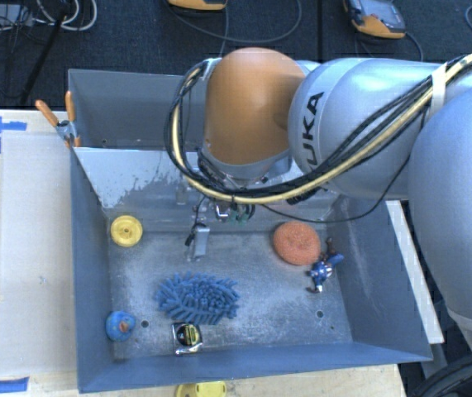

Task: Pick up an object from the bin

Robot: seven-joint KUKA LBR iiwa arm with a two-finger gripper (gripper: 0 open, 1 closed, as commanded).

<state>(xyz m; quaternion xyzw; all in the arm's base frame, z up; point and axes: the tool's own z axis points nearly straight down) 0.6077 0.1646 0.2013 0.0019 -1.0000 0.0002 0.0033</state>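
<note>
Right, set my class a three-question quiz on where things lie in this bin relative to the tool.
1. True or false: the yellow disc lies right of the tool in the view.
2. Which lies nearest the tool? A) blue spiky mat B) yellow disc C) blue ball
3. Fill in: the round pad right of the tool is ____.
Key: 1 false; 2 A; 3 orange.
</note>
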